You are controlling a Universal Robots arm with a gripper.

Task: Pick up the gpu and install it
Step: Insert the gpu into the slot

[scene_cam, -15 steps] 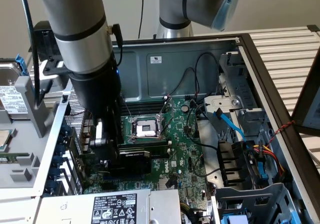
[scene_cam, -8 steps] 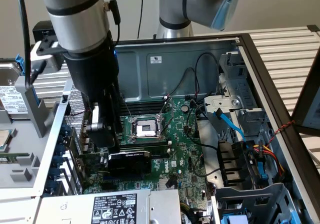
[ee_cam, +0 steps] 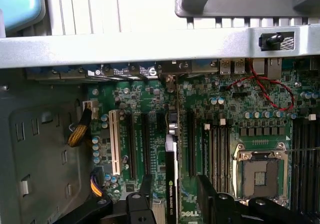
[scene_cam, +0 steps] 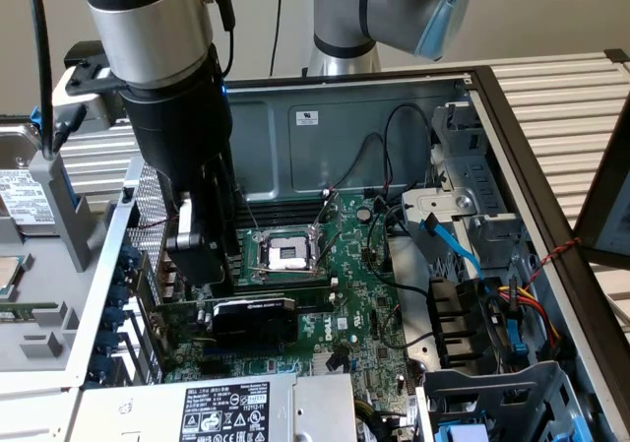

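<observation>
The gpu (scene_cam: pixel 252 320) stands on its edge in a motherboard slot inside the open computer case, black shroud facing the front and green board reaching toward the case's rear wall. My gripper (scene_cam: pixel 209 277) hangs just above its end nearest the exterior view's left. In the wrist view the gpu (ee_cam: pixel 171 184) appears edge-on, upright in its slot. My gripper (ee_cam: pixel 175 196) is open, one black finger (ee_cam: pixel 145 186) on each side of the card with a gap to each; nothing is held.
The empty CPU socket (scene_cam: pixel 281 253) lies just beyond the card. A power supply (scene_cam: pixel 226 408) sits at the front, a hard drive (scene_cam: pixel 20 201) outside on the exterior view's left, and drive cages with cables (scene_cam: pixel 482 284) on its right. A red-black twisted wire (ee_cam: pixel 270 92) loops near the rear ports.
</observation>
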